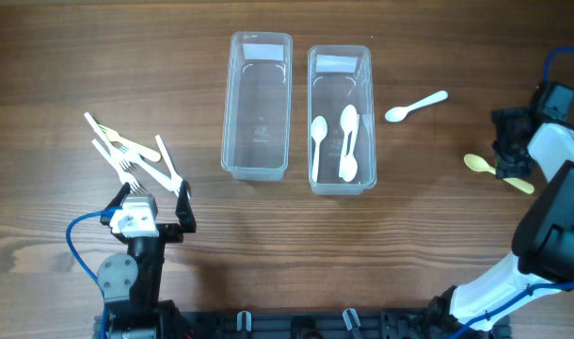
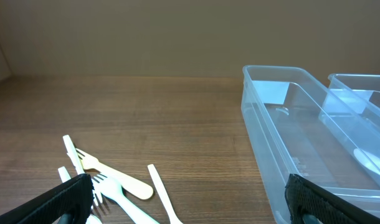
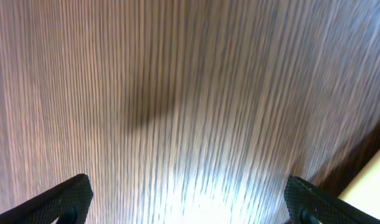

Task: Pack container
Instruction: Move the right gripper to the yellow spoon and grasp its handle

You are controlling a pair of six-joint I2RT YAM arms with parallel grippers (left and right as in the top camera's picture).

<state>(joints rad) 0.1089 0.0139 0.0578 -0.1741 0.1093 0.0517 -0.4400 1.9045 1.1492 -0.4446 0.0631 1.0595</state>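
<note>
Surface: dark wood-grain table [image 1: 61, 56], flat, bare apart from the items below. My left wrist camera shows a plain brown backdrop [image 2: 146, 37] behind the far edge. The right wrist camera shows blurred wood grain with a shadow patch, and part of the yellowish spoon at the lower right.

Counts:
- 2 clear containers, side by side at centre-far, long sides nearly touching. The left container [image 1: 259, 122] is empty. The right container [image 1: 334, 94] holds 3 white spoons [image 1: 348, 168], lying lengthwise.
- 1 loose white spoon [image 1: 416, 106] on the table, just right of the right container.
- 1 yellowish spoon [image 1: 477, 164] on the table further right.
- A fork pile [image 1: 127, 155] at the left of the table, well apart from the containers. It is mostly white with one yellowish fork. They overlap, so I see four or five and can't give an exact count.

Left gripper [image 1: 156, 200]: sits just near of the fork pile, fingers spread wide. The wrist view shows one finger [image 2: 68, 200] at each bottom corner with nothing between them. I can't tell whether the near ends of the forks touch the tips.

Right gripper [image 1: 506, 146]: at the right of the table, pointing left, fingers spread wide apart with nothing held. From overhead, the yellowish spoon's handle runs under the near finger. I can't tell whether it is contact or just overlap. Part of that spoon shows in the right wrist view.
</note>
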